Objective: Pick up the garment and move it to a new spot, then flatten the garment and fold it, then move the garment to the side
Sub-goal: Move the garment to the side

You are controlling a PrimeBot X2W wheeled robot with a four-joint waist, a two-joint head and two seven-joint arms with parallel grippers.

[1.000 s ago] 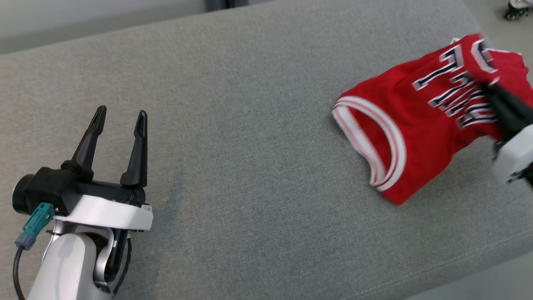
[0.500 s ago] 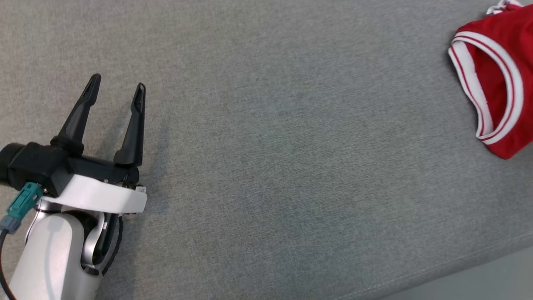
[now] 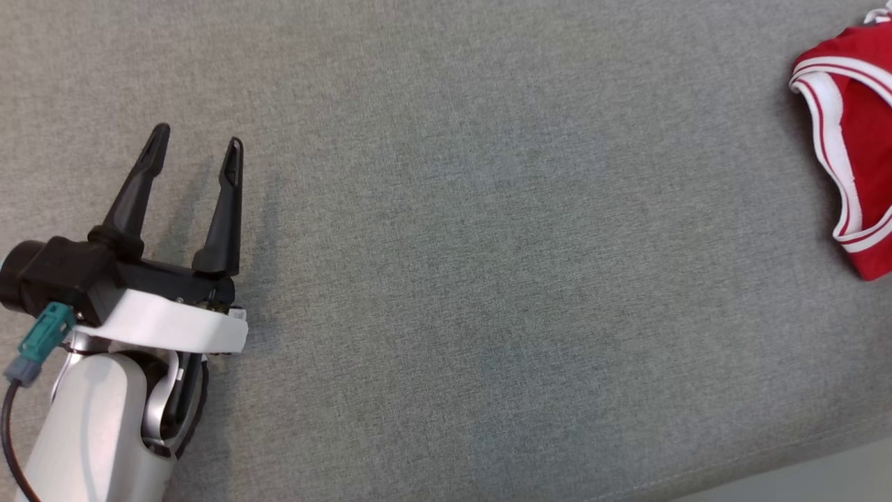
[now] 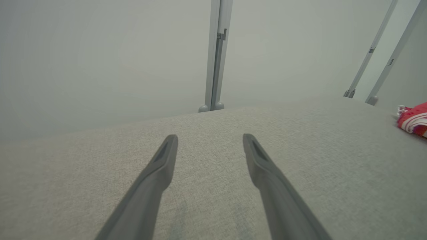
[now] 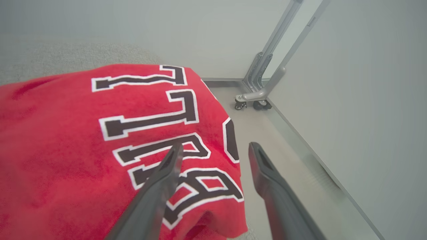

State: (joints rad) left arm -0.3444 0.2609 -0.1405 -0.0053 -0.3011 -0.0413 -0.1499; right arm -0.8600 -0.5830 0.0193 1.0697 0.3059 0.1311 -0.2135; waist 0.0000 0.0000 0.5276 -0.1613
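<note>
The garment (image 3: 864,174) is a red jersey with white trim, lying bunched on the grey padded surface (image 3: 453,244) at the head view's far right edge. My left gripper (image 3: 197,139) hovers open and empty over the surface at the lower left, far from the jersey. The left wrist view shows its gripper (image 4: 210,137) with spread fingers and the garment (image 4: 415,119) small at the right edge. In the right wrist view, my right gripper (image 5: 216,146) is open just above the garment (image 5: 83,133), by its lettered edge, with nothing clamped between the fingers.
The surface's front edge (image 3: 766,467) runs across the lower right of the head view. A metal post (image 4: 215,66) stands behind the surface. A wheeled metal stand (image 5: 257,100) sits on the floor past the garment's end, near a wall.
My right gripper was shut on the garment and now stands open over it, so the garment is let go. The head camera has shifted, putting the garment at the right edge. The left gripper has moved lower.
</note>
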